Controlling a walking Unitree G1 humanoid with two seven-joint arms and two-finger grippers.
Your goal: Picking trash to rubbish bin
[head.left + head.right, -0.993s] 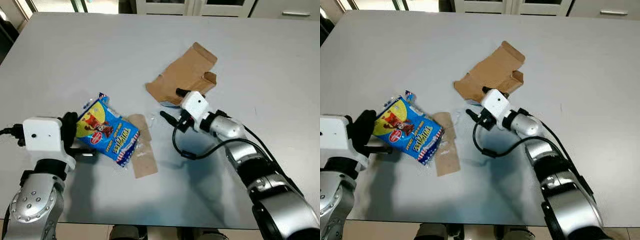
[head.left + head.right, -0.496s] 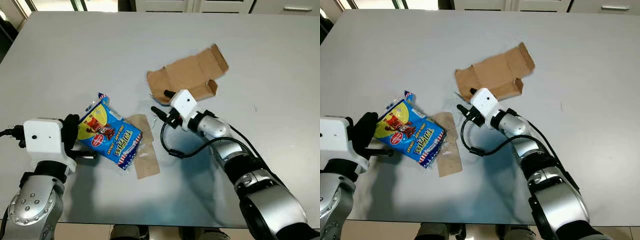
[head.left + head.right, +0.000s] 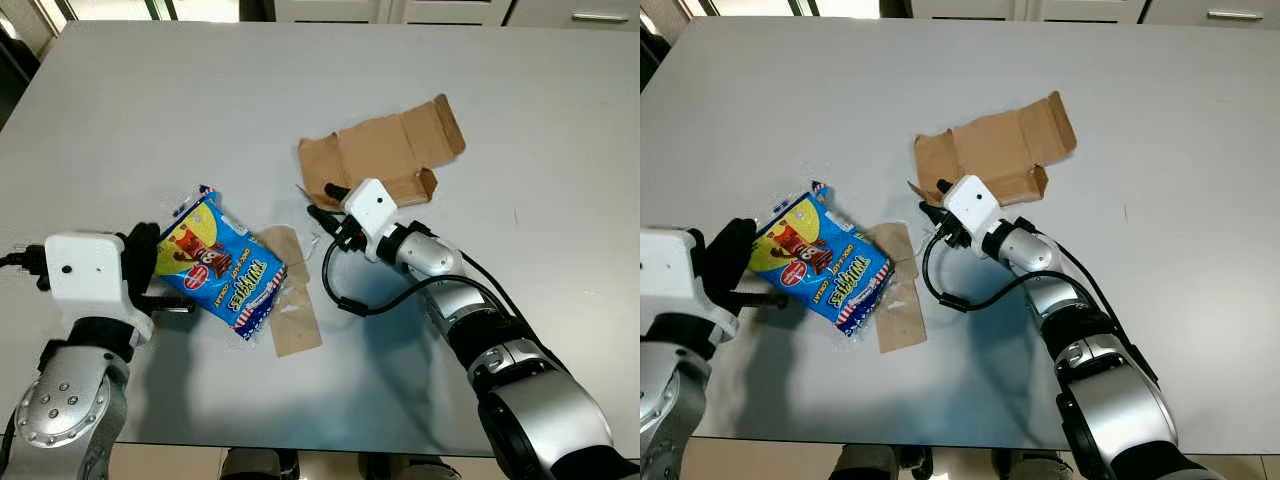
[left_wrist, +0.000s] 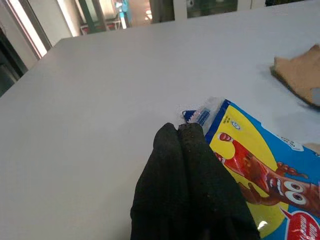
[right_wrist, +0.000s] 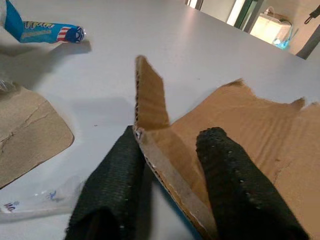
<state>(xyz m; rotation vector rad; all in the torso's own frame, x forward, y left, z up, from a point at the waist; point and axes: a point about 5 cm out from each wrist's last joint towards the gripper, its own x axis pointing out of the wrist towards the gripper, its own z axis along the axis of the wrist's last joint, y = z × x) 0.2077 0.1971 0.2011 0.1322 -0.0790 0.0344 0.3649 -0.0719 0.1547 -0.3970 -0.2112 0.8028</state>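
A torn, flattened brown cardboard box (image 3: 385, 155) lies on the grey table (image 3: 200, 100). My right gripper (image 3: 325, 202) is at its near left corner, and its fingers (image 5: 227, 165) are open around a raised edge of the cardboard (image 5: 250, 115). A blue and yellow snack bag (image 3: 225, 270) sits at the left. My left gripper (image 3: 150, 265) is shut on nothing, beside and above the bag's left end.
A strip of brown paper (image 3: 292, 305) and a clear plastic wrapper (image 5: 30, 200) lie between the bag and the right gripper. The table's front edge runs just below my arms. White cabinets (image 3: 400, 8) stand beyond the far edge.
My right gripper has moved left along the table, and the cardboard has turned, its right end now further right. The left gripper and the snack bag have hardly moved.
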